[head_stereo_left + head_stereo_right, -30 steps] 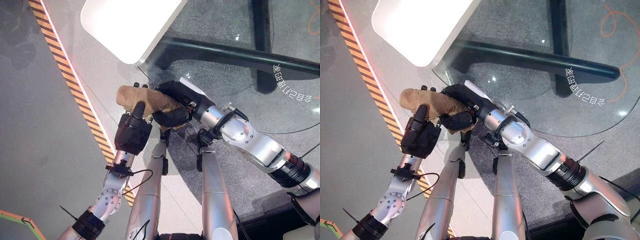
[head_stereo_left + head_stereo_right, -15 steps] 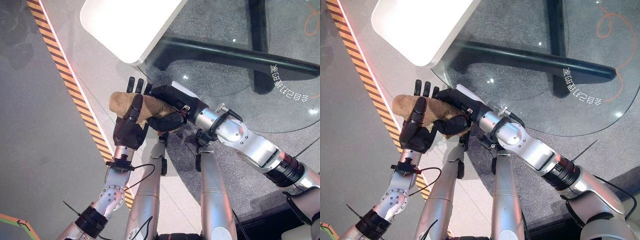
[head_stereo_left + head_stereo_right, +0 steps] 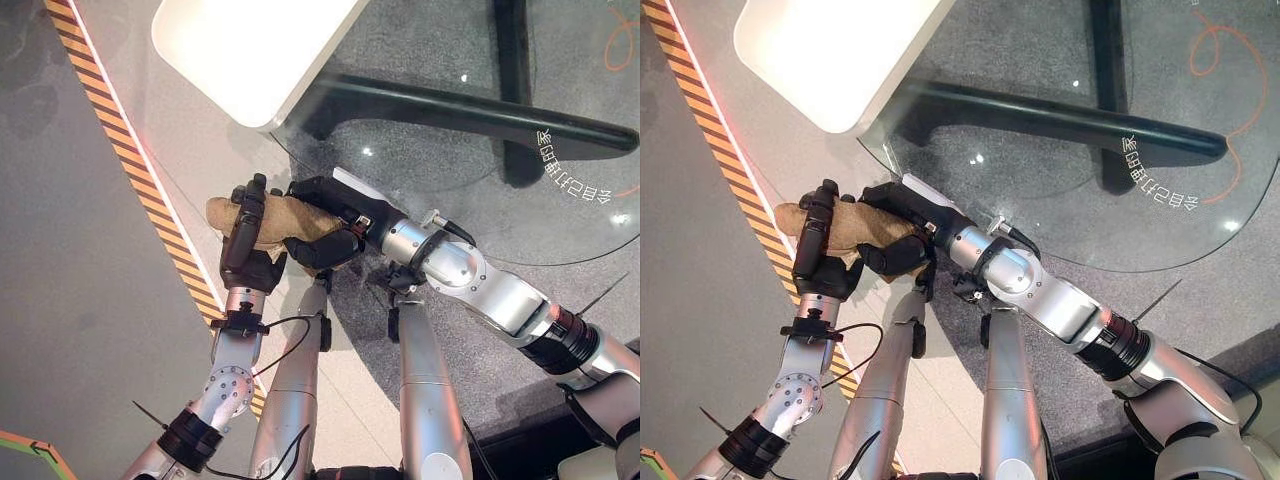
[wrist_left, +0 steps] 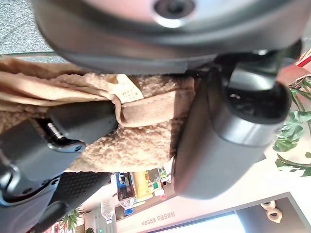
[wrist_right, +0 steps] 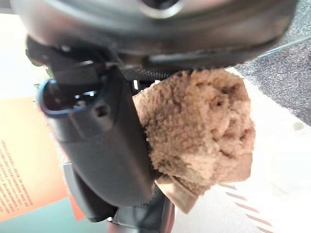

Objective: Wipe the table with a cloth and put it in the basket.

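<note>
Gripping fuzzy tan cloth [image 3: 262,222] with both hands: left hand [image 3: 246,240] and right hand [image 3: 322,222] both curled round it, held just beside the round glass tabletop [image 3: 480,200] edge, above floor.

A curved line of white characters [image 3: 578,167] stands on the glass counter [image 3: 430,160], upside down from here and too small to make out. A pale strip [image 4: 160,221] and an orange panel [image 5: 19,174] carry small print, likewise unreadable
</note>
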You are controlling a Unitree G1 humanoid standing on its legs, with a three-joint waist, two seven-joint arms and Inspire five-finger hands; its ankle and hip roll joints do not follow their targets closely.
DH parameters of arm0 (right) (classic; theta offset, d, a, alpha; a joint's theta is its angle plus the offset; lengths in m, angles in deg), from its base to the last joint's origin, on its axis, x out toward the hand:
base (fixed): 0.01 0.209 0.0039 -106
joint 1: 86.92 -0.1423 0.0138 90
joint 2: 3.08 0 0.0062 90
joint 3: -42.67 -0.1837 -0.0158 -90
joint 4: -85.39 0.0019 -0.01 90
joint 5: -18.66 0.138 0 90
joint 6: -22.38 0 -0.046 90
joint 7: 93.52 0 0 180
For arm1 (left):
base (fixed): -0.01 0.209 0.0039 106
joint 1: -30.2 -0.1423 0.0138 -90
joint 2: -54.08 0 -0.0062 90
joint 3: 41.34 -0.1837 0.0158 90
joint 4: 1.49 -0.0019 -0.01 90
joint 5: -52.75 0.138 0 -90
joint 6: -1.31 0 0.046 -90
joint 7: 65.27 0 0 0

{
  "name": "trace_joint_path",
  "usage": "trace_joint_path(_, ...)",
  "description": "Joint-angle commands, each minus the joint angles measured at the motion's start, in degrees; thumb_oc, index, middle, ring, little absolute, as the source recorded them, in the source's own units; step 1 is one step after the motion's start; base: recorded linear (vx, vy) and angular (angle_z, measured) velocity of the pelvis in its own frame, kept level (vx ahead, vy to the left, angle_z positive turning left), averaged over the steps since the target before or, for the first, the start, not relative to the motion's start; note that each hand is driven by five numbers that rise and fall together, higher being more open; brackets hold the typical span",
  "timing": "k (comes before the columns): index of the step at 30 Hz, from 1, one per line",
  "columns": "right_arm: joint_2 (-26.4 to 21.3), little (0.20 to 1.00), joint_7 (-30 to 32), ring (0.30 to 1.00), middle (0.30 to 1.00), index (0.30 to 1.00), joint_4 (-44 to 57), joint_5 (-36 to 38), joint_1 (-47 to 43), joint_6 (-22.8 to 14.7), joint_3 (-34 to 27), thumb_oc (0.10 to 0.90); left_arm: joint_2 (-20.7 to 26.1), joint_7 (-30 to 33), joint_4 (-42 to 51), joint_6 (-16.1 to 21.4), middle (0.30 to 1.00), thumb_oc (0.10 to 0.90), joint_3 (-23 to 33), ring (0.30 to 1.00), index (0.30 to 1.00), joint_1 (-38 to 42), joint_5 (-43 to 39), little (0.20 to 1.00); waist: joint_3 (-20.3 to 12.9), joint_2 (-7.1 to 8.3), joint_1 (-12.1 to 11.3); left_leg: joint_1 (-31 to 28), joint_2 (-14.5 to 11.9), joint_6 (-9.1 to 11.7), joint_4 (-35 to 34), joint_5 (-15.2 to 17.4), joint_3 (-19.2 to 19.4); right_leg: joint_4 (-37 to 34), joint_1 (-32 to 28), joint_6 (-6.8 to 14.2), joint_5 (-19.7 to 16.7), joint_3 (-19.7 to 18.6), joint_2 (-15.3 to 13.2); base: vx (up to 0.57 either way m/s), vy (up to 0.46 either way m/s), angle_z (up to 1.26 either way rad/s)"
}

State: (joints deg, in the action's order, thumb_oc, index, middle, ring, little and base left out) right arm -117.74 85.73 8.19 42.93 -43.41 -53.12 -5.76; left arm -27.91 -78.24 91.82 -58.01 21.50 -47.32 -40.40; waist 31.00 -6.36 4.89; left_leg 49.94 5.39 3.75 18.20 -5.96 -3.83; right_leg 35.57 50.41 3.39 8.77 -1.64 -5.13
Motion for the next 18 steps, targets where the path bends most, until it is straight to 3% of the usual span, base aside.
trace_joint_path(1,4.4,0.200,-1.6,0.300,0.300,0.300,7.2,3.7,1.5,-2.8,3.4,0.100,-2.4,-7.8,10.6,1.8,0.300,0.100,3.9,0.300,0.300,8.5,7.7,0.200,-1.2,-0.02,-0.7,-2.4,1.5,-4.2,5.8,5.1,3.2,-10.8,-1.1,-1.1,-8.9,0.4,3.3,0.00,0.000,0.00)
trace_joint_path(4,4.5,0.200,-1.0,0.300,0.300,0.300,6.5,2.9,2.1,-3.1,2.5,0.100,-2.5,-8.2,10.3,1.7,0.300,0.100,4.2,0.300,0.300,8.4,7.6,0.200,-1.2,0.07,-0.6,-2.6,1.4,-4.1,5.8,5.3,3.3,-10.8,-1.2,-1.1,-8.9,0.4,3.3,0.00,0.000,0.00)
trace_joint_path(5,4.4,0.269,-0.7,0.359,0.359,0.359,6.5,3.1,2.2,-3.1,2.3,0.169,-2.6,-8.5,10.2,1.8,0.300,0.100,4.3,0.300,0.300,8.4,7.5,0.200,-1.2,0.09,-0.5,-2.6,1.3,-4.1,5.8,5.3,3.4,-10.8,-1.2,-1.1,-8.9,0.4,3.3,0.00,0.000,0.00)
trace_joint_path(6,4.2,0.450,-0.1,0.514,0.514,0.514,6.6,3.3,2.4,-3.3,2.1,0.350,-2.6,-8.4,10.3,1.9,0.300,0.100,4.3,0.300,0.300,8.3,7.6,0.200,-1.2,0.15,-0.5,-2.6,1.3,-4.1,5.9,5.3,3.4,-10.9,-1.3,-1.0,-8.9,0.3,3.3,0.00,0.000,0.00)
trace_joint_path(8,4.3,0.491,0.0,0.549,0.549,0.549,6.7,3.0,2.7,-3.2,1.6,0.391,-2.7,-8.0,10.6,1.9,0.300,0.100,4.4,0.300,0.300,8.2,7.9,0.200,-1.2,0.25,-0.4,-2.6,1.3,-4.2,5.9,5.4,3.5,-10.9,-1.3,-1.1,-8.9,0.3,3.3,0.00,0.000,0.00)
trace_joint_path(9,4.4,0.628,-0.1,0.667,0.667,0.667,6.8,2.5,3.0,-3.0,1.1,0.528,-2.9,-8.0,10.6,1.9,0.300,0.100,4.5,0.300,0.300,8.1,8.1,0.200,-1.2,0.29,-0.4,-2.5,1.4,-4.2,5.9,5.4,3.4,-10.9,-1.2,-1.1,-9.0,0.3,3.4,0.00,0.000,0.00)
trace_joint_path(10,4.4,0.842,0.2,0.851,0.851,0.851,7.0,2.3,3.3,-2.9,0.9,0.742,-2.9,-7.9,10.7,1.8,0.300,0.100,4.7,0.300,0.300,8.1,8.1,0.200,-1.2,0.32,-0.3,-2.6,1.4,-4.2,5.9,5.4,3.4,-11.0,-1.3,-1.1,-9.0,0.2,3.4,0.00,0.000,0.00)
trace_joint_path(11,4.4,0.900,0.5,0.900,0.900,0.900,7.3,2.1,3.5,-2.7,0.6,0.800,-3.0,-8.0,10.8,1.8,0.300,0.100,4.9,0.300,0.300,7.9,8.1,0.200,-1.2,0.30,-0.3,-2.6,1.5,-4.2,5.9,5.5,3.4,-11.1,-1.3,-1.1,-9.0,0.2,3.4,0.00,0.000,0.00)
trace_joint_path(18,3.8,0.900,2.8,0.900,0.900,0.900,7.8,-0.2,4.4,-3.4,-2.1,0.800,-3.4,-8.4,10.6,1.3,0.300,0.100,6.2,0.300,0.300,7.5,8.1,0.200,-1.2,0.32,0.0,-2.9,1.5,-4.4,5.8,5.6,3.5,-11.3,-1.4,-1.0,-9.1,0.0,3.5,0.00,0.000,0.00)
